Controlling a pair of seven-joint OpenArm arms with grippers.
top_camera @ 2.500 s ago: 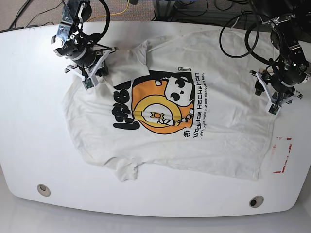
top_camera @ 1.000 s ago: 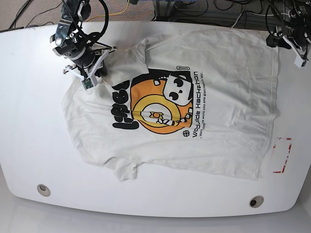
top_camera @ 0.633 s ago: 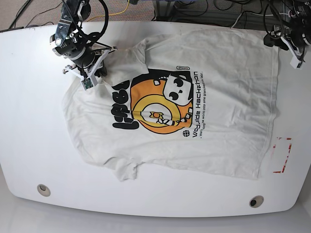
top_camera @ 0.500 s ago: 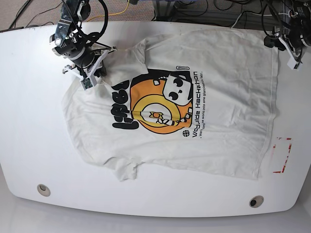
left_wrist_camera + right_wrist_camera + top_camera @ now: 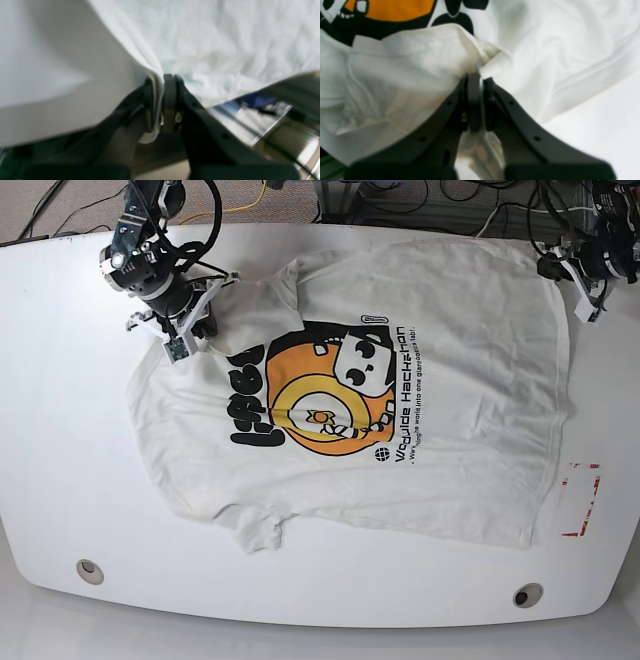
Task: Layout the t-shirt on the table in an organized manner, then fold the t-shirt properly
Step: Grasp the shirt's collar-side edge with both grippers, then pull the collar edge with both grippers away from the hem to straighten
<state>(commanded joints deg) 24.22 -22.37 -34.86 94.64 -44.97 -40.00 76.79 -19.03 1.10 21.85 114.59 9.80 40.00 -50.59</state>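
My left gripper [image 5: 160, 100] has its jaws pressed together on a thin fold of the shirt [image 5: 400, 400], the cloth running up between the two dark fingers [image 5: 170, 95] and spreading out pale above them. In the base view that same gripper [image 5: 568, 272] sits at the shirt's far corner, at the hem end, close to the table [image 5: 60, 440] edge. My right gripper [image 5: 476, 100] also pinches the shirt [image 5: 532, 50]: its jaws are closed on a bunched ridge of white fabric, and a crumpled flap lies folded over beside them, just below the orange print [image 5: 390, 8] and the black lettering. From above, this gripper [image 5: 185, 325] stands at the shirt's other far corner, by the sleeve, where the cloth is humped and doubled over toward the print. The shirt lies face up across the middle of the table, the orange flower graphic [image 5: 320, 405] near its centre, black letters on the side nearer my right gripper and small text lines on the side nearer my left. The sleeve on the shirt's near edge is rumpled. A red tape mark [image 5: 580, 500] lies on the table just beyond the shirt's near hem corner, and two grey grommets [image 5: 90, 570] sit well apart along the table's near edge.
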